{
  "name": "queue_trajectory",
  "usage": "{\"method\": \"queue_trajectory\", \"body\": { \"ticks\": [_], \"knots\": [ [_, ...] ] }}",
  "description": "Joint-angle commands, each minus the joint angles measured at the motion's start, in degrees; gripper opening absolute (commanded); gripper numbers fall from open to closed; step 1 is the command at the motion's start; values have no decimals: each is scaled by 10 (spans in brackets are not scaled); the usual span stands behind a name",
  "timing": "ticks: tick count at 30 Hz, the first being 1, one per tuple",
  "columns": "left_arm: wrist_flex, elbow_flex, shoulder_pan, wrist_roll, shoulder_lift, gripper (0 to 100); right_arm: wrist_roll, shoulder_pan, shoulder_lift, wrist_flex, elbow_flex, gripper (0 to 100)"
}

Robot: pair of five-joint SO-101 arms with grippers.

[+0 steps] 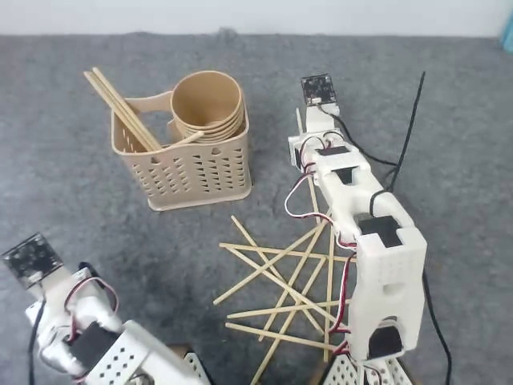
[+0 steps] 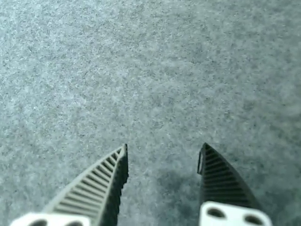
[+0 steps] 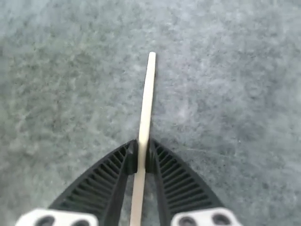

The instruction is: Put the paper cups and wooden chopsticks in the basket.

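Chopstick sits clenched in our right hand, its long axis running straight out past the fingertips. The basket lies near, to that hand's left, so we judge a short sideways carry. Our left hand hangs released, farther off.

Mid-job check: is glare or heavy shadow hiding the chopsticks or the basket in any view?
High view: soft, even light, no glare; the basket, paper cups and loose chopsticks stand clear against the grey mat. Right wrist view: the chopstick held in the right jaws is evenly lit. Left wrist view: a faint shadow lies on the mat between the open left jaws.
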Motion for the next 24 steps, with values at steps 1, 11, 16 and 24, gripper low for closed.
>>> {"method": "queue_trajectory", "body": {
  "ticks": [1, 11, 16, 24],
  "knots": [
    [3, -1, 1, -6, -2, 233, 8, -22, -63, 16, 49, 7],
    [3, -1, 0, -6, -2, 233, 10, -29, -493, -291, 467, 6],
    [3, -1, 0, -6, -2, 233, 8, -29, -705, -425, 622, 6],
    [3, -1, 0, -6, -2, 233, 7, -124, -988, -303, 630, 6]
  ]
}}
